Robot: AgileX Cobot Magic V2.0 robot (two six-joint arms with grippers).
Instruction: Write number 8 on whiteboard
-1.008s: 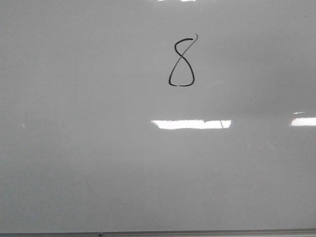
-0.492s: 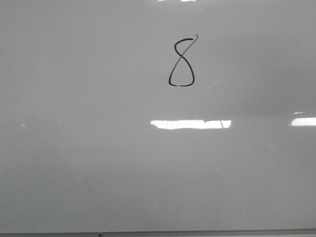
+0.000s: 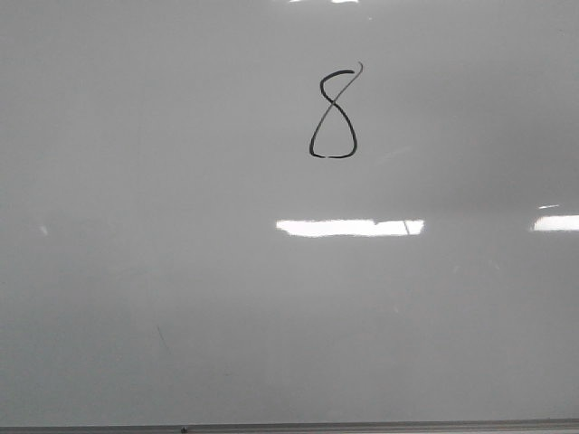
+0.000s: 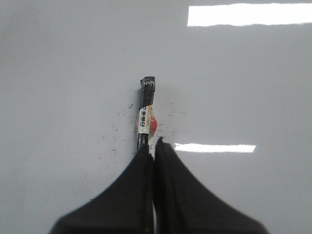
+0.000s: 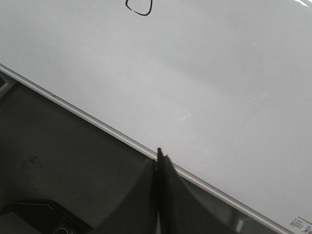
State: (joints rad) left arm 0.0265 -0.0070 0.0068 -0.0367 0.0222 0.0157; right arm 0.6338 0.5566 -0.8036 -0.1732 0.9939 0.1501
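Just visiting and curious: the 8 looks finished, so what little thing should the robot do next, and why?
Probably move its arms away. The number 8 stands complete on the whiteboard, while the left gripper is shut and empty, the marker lying on the board beyond it; the right gripper is shut and empty.

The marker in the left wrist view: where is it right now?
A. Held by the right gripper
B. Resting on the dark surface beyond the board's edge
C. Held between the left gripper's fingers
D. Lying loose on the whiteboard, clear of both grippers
D: the marker lies on the whiteboard, clear of both grippers.
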